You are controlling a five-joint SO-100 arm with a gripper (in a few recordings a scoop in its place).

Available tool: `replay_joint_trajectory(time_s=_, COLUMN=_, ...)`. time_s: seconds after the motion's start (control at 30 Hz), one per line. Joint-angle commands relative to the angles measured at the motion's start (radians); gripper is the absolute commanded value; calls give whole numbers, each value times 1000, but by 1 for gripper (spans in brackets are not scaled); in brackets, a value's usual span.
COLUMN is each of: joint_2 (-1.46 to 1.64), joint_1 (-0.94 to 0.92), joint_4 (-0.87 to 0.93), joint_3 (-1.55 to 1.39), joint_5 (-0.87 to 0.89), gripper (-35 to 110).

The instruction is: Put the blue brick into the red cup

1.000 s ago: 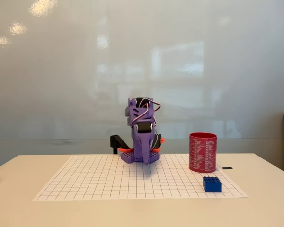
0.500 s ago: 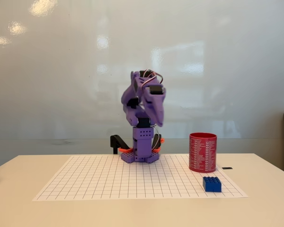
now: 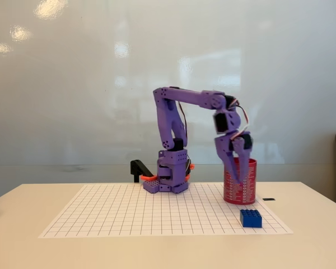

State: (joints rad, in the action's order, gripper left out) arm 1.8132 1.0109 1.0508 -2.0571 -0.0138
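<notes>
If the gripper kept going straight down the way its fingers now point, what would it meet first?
Probably the red cup: the gripper points downward and its fingertips overlap the cup's upper part in the fixed view. Depth is unclear, so it may pass in front. The blue brick lies lower and slightly right.

Fixed view: the blue brick (image 3: 251, 218) lies on the grid sheet (image 3: 129, 216) with open space above and to its left. The red cup (image 3: 239, 182) stands just behind it, the purple gripper (image 3: 239, 175) hanging in front of the cup's wall.
</notes>
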Motion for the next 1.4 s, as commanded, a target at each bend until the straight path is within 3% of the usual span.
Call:
replay_joint_trajectory(time_s=0.0, joint_2=-25, joint_1=38, joint_4=-146, joint_3=75, joint_5=15, gripper=-1)
replay_joint_trajectory(time_s=0.1, joint_2=-38, joint_1=31, joint_4=-233, joint_3=118, joint_5=37, gripper=-1)
replay_joint_trajectory(time_s=0.37, joint_2=-49, joint_1=0, joint_4=-249, joint_3=204, joint_5=63, gripper=-1)
replay_joint_trajectory(time_s=0.77, joint_2=-18, joint_1=-233, joint_4=-282, joint_3=213, joint_5=100, gripper=-1)
replay_joint_trajectory(time_s=1.0, joint_2=-35, joint_1=-397, joint_4=-143, joint_3=178, joint_5=78, gripper=-1)
replay_joint_trajectory(time_s=1.13, joint_2=-112, joint_1=-383, joint_4=-6, joint_3=232, joint_5=44, gripper=-1)
replay_joint_trajectory(time_s=1.27, joint_2=-244, joint_1=-311, joint_4=285, joint_3=491, joint_5=-3, gripper=-1)
replay_joint_trajectory(time_s=1.37, joint_2=-270, joint_1=-270, joint_4=316, joint_3=571, joint_5=12, gripper=-1)
